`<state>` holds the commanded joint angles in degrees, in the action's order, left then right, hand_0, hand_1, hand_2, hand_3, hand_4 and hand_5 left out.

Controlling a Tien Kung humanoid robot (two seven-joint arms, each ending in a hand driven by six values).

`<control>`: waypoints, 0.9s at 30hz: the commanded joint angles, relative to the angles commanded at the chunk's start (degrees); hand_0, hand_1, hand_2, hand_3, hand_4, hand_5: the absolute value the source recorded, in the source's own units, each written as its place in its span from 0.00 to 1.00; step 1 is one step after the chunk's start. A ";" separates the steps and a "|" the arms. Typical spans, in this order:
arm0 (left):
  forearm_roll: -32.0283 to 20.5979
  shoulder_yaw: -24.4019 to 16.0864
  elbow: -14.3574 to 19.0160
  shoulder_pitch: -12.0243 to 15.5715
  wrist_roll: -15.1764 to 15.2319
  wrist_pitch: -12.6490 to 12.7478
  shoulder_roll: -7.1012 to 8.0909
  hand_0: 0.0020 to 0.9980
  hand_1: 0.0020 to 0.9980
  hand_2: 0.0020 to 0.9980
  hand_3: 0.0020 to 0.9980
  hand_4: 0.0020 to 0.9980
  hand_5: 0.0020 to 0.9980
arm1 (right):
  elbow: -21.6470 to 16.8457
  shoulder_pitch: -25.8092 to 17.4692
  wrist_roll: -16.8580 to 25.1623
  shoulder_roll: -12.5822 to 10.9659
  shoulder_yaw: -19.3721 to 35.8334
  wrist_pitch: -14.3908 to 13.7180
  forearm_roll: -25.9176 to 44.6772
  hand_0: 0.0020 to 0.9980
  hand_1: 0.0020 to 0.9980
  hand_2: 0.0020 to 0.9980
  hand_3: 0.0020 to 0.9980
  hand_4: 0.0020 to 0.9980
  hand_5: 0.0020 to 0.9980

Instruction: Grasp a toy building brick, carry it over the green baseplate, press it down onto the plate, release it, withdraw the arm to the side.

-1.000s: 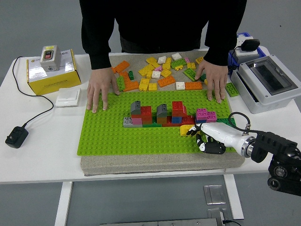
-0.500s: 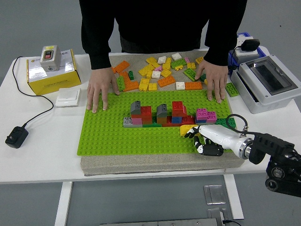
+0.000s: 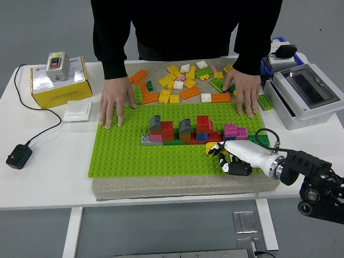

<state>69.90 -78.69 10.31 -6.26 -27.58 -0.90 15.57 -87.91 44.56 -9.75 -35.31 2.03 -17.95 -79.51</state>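
The green baseplate [image 3: 123, 153] lies on a grey pad in the middle of the table. A row of built bricks [image 3: 180, 131], red, grey, pink and blue, stands on its middle. At the row's right end my right hand [image 3: 224, 157] reaches in from the lower right, white-palmed with black fingers [image 3: 234, 169]. Those fingers curl on a yellow brick [image 3: 210, 148] that sits low on the plate beside the red bricks. Loose bricks [image 3: 180, 80], yellow, orange, green and white, lie scattered beyond the plate. My left arm does not show.
A person stands at the far side, one hand [image 3: 113, 102] flat on the plate's far left corner, the other hand [image 3: 244, 91] on its far right. A yellow box [image 3: 56, 83] and a black adapter [image 3: 19, 156] sit left; a grey case [image 3: 306, 97] sits right.
My right arm has slid a little to the left, further over the plate. The yellow brick stays at nearly the same spot. The person's hands have not moved.
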 joint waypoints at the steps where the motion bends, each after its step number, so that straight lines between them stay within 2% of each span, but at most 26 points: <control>1: 0.00 0.00 0.00 0.01 0.00 0.00 -0.01 0.69 0.63 0.57 0.65 0.09 0.54 | 0.04 -0.02 0.00 0.01 0.03 0.00 0.01 0.22 0.26 0.75 0.76 0.00 0.34; 19: 0.28 -0.30 0.00 0.12 0.11 -0.09 -0.04 0.69 0.63 0.56 0.65 0.09 0.54 | 1.01 -0.30 0.06 0.14 0.46 0.06 0.33 0.22 0.26 0.75 0.76 0.00 0.34; 27: -0.25 -0.12 0.00 0.11 0.12 -0.04 -0.07 0.69 0.63 0.56 0.65 0.09 0.54 | 0.58 -0.26 -0.16 -0.90 0.91 0.32 0.14 0.22 0.26 0.75 0.75 0.00 0.34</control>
<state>69.65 -78.80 10.31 -6.15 -27.45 -0.94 15.49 -87.33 44.30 -9.90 -36.21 2.95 -17.63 -79.36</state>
